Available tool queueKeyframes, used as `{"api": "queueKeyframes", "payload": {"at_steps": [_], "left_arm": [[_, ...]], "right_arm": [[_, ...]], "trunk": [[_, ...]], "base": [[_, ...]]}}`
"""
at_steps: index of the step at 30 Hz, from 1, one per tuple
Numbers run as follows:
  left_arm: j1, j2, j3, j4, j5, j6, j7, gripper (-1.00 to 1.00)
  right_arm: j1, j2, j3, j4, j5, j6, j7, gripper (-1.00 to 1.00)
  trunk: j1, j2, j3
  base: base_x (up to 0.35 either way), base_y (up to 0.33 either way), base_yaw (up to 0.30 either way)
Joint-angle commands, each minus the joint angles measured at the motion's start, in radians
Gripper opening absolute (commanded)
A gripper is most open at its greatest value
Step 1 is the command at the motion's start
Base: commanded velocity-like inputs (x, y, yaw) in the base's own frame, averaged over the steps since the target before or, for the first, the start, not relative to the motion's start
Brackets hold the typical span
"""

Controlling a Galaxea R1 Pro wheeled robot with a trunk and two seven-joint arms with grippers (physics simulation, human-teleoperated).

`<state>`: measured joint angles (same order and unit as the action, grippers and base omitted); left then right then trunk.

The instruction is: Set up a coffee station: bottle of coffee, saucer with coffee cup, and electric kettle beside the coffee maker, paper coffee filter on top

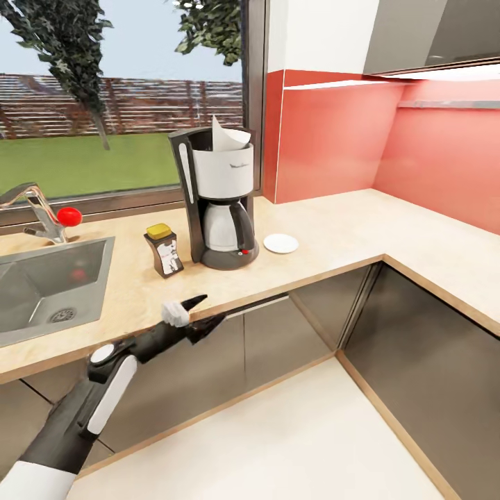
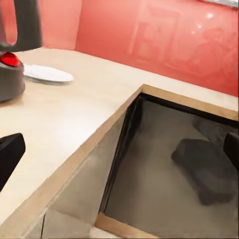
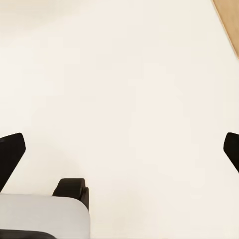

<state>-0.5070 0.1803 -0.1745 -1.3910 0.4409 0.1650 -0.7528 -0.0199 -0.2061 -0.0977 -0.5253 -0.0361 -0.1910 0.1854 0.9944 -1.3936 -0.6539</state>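
On the pale kitchen countertop (image 1: 333,236) stands the black coffee maker (image 1: 219,201), with the white paper coffee filter (image 1: 229,137) sticking out of its top. The bottle of coffee (image 1: 163,250) with its yellow lid is just left of it, and the bare white saucer (image 1: 280,243) is just right. My left gripper (image 1: 215,307) hovers open at the counter's front edge, short of the bottle. The left wrist view has the left gripper (image 2: 119,149) empty, with the coffee maker's base (image 2: 10,79) and saucer (image 2: 47,73) ahead. My right gripper (image 3: 119,149) is open over pale floor. The coffee cup and electric kettle are out of view.
A steel sink (image 1: 48,285) and a faucet with a red knob (image 1: 68,216) lie at the left. Red backsplash walls (image 1: 333,139) close the corner, and the counter runs on along the right. Dark grey cabinets (image 1: 417,361) stand below, with pale floor (image 1: 278,444) between them.
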Motion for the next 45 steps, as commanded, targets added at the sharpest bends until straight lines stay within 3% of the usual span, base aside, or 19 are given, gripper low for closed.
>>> {"api": "queueKeyframes", "payload": {"at_steps": [1, 3, 4, 11, 13, 16, 17, 24, 26, 28, 31, 34, 38, 45], "left_arm": [[0.0, 0.001, -0.022, 0.0, 0.012, 0.01, -0.013, 1.0], [0.002, 0.001, -0.065, -0.001, 0.013, 0.009, -0.027, 1.0], [0.002, 0.001, -0.105, -0.001, 0.019, 0.008, -0.037, 1.0], [0.005, 0.002, -0.267, 0.007, 0.074, 0.003, -0.052, 1.0], [0.015, 0.003, -0.29, 0.014, 0.078, 0.003, -0.053, 1.0], [0.078, 0.004, -0.314, 0.027, 0.082, 0.001, -0.054, 1.0], [0.145, 0.009, -0.323, 0.038, 0.084, -0.011, -0.058, 1.0], [0.311, 0.073, -0.329, 0.073, 0.087, -0.093, -0.118, 1.0], [0.378, 0.1, -0.33, 0.189, 0.09, -0.194, -0.155, 1.0], [0.413, 0.112, -0.327, 0.393, 0.097, -0.284, -0.193, 1.0], [0.425, 0.109, -0.319, 0.581, 0.099, -0.321, -0.233, 1.0], [0.427, 0.105, -0.295, 0.663, 0.099, -0.333, -0.244, 1.0], [0.43, 0.093, -0.188, 0.841, 0.098, -0.345, -0.254, 1.0], [0.43, 0.064, -0.141, 0.914, 0.094, -0.35, -0.262, 1.0]], "right_arm": [[0.0, 0.001, -0.005, 0.001, -0.004, -0.002, 0.009, 1.0], [-0.001, 0.001, -0.005, 0.001, -0.004, -0.002, 0.009, 1.0], [-0.001, 0.001, -0.005, 0.001, -0.004, -0.002, 0.009, 1.0], [0.0, 0.001, -0.006, -0.001, -0.004, -0.002, 0.009, 1.0], [-0.001, 0.001, -0.006, -0.001, -0.004, -0.002, 0.009, 1.0], [-0.001, 0.001, -0.006, -0.002, -0.004, -0.002, 0.009, 1.0], [-0.001, 0.001, -0.007, -0.001, -0.004, -0.002, 0.009, 1.0], [0.0, 0.0, -0.007, -0.002, -0.004, -0.004, 0.009, 1.0], [0.0, -0.001, -0.007, -0.001, -0.005, -0.004, 0.009, 1.0], [0.0, -0.003, -0.008, -0.001, -0.005, -0.004, 0.009, 1.0], [0.0, -0.005, -0.008, 0.0, -0.004, -0.008, 0.009, 1.0], [0.0, -0.005, -0.008, 0.0, -0.004, -0.01, 0.009, 1.0], [0.0, -0.004, -0.008, 0.004, -0.004, -0.011, 0.009, 1.0], [0.0, -0.002, -0.007, 0.037, -0.004, -0.011, 0.009, 1.0]], "trunk": [[0.0, 0.0, -0.001], [0.0, 0.0, -0.001], [0.0, 0.0, -0.001], [0.0, 0.0, -0.001], [0.0, 0.0, -0.001], [0.0, 0.0, -0.001], [0.0, 0.0, -0.001], [0.0, 0.0, -0.001], [0.0, 0.0, -0.001], [0.0, 0.0, -0.001], [0.0, 0.0, -0.001], [0.0, 0.0, -0.001], [0.0, 0.0, -0.001], [0.0, 0.0, -0.001]], "base": [[0.0, 0.0, 0.0], [0.0, 0.0, 0.0], [0.0, 0.0, 0.0], [0.0, 0.0, 0.0], [0.0, 0.0, 0.0], [0.0, 0.0, 0.0], [0.0, 0.0, 0.0], [0.0, 0.0, 0.0], [0.0, 0.0, 0.0], [0.0, 0.0, 0.0], [0.0, 0.0, 0.0], [0.0, 0.0, 0.0], [0.0, 0.0, 0.0], [0.0, 0.0, 0.0]]}}
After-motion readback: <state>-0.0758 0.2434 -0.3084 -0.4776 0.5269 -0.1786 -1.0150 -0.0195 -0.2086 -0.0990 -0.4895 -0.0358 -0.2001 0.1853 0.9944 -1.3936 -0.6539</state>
